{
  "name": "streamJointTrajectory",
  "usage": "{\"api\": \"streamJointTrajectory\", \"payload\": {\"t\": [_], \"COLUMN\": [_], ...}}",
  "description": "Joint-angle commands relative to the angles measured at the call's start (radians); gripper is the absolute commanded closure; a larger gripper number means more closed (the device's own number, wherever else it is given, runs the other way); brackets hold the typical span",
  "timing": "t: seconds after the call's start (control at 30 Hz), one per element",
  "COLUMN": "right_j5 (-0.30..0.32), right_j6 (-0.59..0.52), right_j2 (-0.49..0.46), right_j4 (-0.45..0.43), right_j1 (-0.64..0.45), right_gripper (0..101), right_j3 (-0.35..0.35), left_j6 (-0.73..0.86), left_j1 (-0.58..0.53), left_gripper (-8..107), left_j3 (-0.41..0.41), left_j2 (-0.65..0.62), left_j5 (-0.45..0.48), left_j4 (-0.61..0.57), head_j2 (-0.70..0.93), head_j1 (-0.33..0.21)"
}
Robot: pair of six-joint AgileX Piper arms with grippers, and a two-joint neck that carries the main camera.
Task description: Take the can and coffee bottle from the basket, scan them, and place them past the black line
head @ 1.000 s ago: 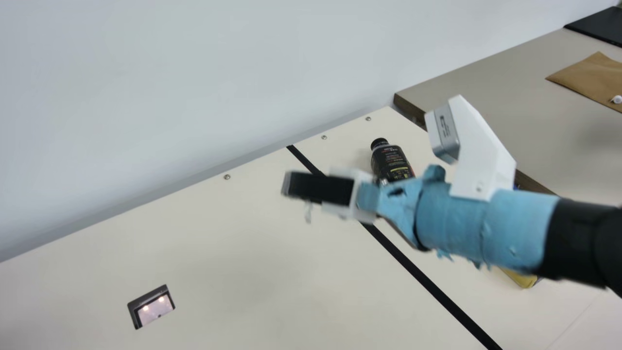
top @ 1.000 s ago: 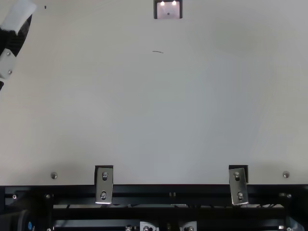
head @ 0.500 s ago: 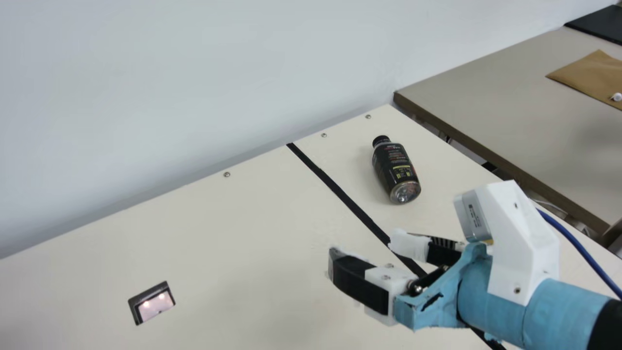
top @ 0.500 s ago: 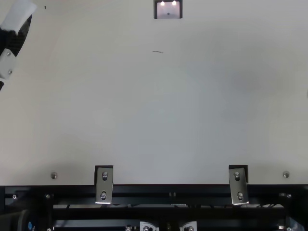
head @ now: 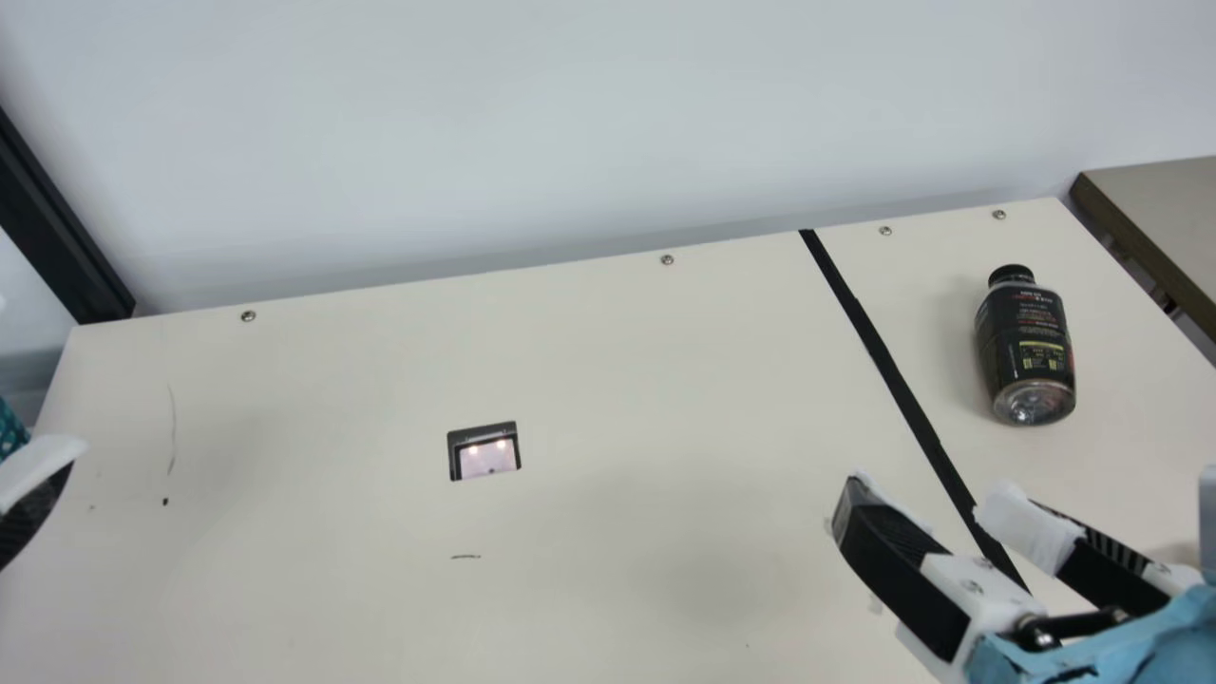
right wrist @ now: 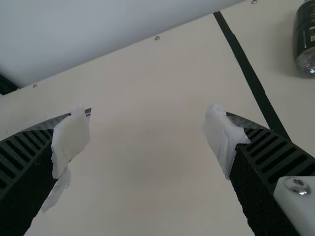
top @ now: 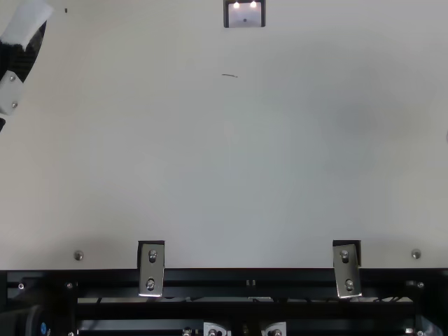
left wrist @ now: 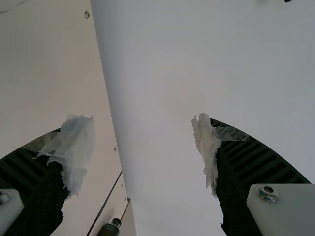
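Note:
The dark coffee bottle [head: 1026, 347] lies on its side past the black line [head: 893, 370], its cap toward the wall; the right wrist view has part of the bottle [right wrist: 306, 42] at its edge. In the main view my right gripper [head: 920, 508] is over the table on the near side of the bottle, fingers apart, nothing held. The right wrist view shows the right gripper [right wrist: 147, 122] open. My left gripper [head: 36, 489] is at the main view's left edge, well away from the bottle. Its two taped fingers stand wide apart in the left wrist view, the gripper [left wrist: 142, 123] empty.
A scanner window [head: 489, 458] with two lit spots is set into the table [head: 617, 380], left of the black line. A white wall [head: 570, 123] rises behind the table, and another table [head: 1173, 209] stands beyond the right edge.
The camera has turned left, bringing the left gripper's finger into the main view. My right gripper has come lower and away from the bottle, uncovering it. The left arm has kept still.

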Motion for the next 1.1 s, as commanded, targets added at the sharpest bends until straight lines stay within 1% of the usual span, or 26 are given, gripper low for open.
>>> {"api": "streamJointTrajectory", "payload": {"t": [0.0, 0.07, 0.13, 0.23, 0.27, 0.37, 0.53, 0.67, 0.77, 0.83, 0.87, 0.93, 1.07], "right_j5": [0.0, 0.0, 0.0, 0.0, 0.0, 0.0, 0.0, 0.0, 0.0, 0.0, 0.0, 0.0, 0.0], "right_j6": [0.0, 0.0, 0.0, 0.0, 0.0, 0.0, 0.0, 0.0, 0.0, 0.0, 0.0, 0.0, 0.0], "right_j2": [0.0, 0.0, 0.0, 0.0, 0.0, 0.0, 0.0, 0.0, 0.0, 0.0, 0.0, 0.0, 0.0], "right_j4": [0.0, 0.0, 0.0, 0.0, 0.0, 0.0, 0.0, 0.0, 0.0, 0.0, 0.0, 0.0, 0.0], "right_j1": [0.0, 0.0, 0.0, 0.0, 0.0, 0.0, 0.0, 0.0, 0.0, 0.0, 0.0, 0.0, 0.0], "right_gripper": [0, 0, 0, 0, 0, 0, 0, 0, 0, 0, 0, 0, 0], "right_j3": [0.0, 0.0, 0.0, 0.0, 0.0, 0.0, 0.0, 0.0, 0.0, 0.0, 0.0, 0.0, 0.0], "left_j6": [-0.005, -0.003, 0.007, 0.03, 0.076, 0.111, 0.193, 0.301, 0.39, 0.431, 0.369, 0.409, 0.431], "left_j1": [-0.002, -0.017, -0.044, -0.104, -0.124, -0.187, -0.25, -0.245, -0.228, -0.211, -0.223, -0.21, -0.213], "left_gripper": [9, 9, 9, 9, 9, 9, 9, 9, 9, 9, 9, 9, 9], "left_j3": [0.003, 0.011, 0.021, 0.052, 0.028, 0.043, 0.119, 0.204, 0.262, 0.291, 0.26, 0.286, 0.29], "left_j2": [-0.007, -0.026, -0.047, -0.1, -0.063, -0.065, -0.075, -0.097, -0.134, -0.162, -0.141, -0.161, -0.163], "left_j5": [-0.003, -0.024, -0.064, -0.165, -0.203, -0.323, -0.532, -0.645, -0.677, -0.666, -0.658, -0.677, -0.675], "left_j4": [0.009, 0.044, 0.104, 0.237, 0.252, 0.38, 0.591, 0.706, 0.751, 0.766, 0.733, 0.758, 0.764], "head_j2": [0.007, 0.007, 0.007, 0.007, 0.007, 0.007, 0.007, 0.007, 0.007, 0.007, 0.007, 0.007, 0.007], "head_j1": [-0.003, -0.003, -0.003, -0.003, -0.003, -0.003, -0.003, -0.003, -0.003, -0.003, -0.003, -0.003, -0.003]}}
